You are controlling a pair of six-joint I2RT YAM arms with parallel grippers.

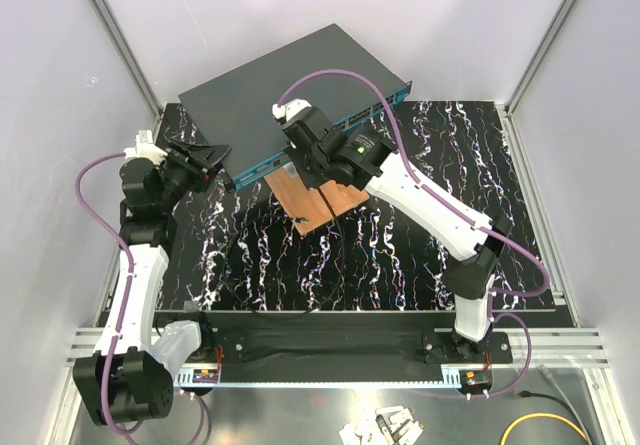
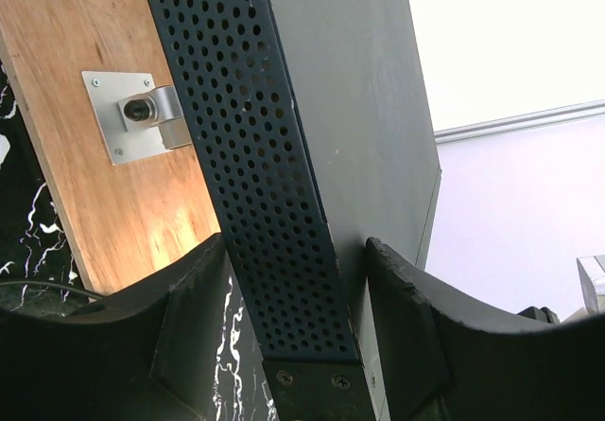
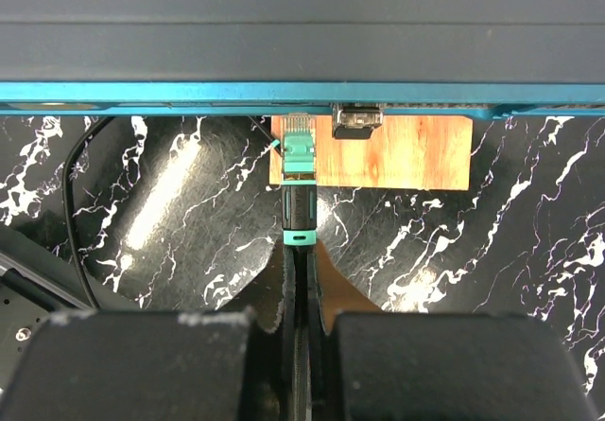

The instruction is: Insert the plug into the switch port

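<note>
Bright even overhead light, glare on marble mat (image 3: 170,194); sharp pics

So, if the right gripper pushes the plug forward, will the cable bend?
Probably little. The right gripper clamps the black cable close behind the plug, and that short stretch looks straight. The thicker boot probably stiffens it too.

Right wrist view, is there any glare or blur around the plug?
Right wrist view: the plug is sharp; soft glare streaks the glossy marbled table, and the right claw at the bottom edge is slightly soft. Top external view: evenly lit, little glare.
</note>
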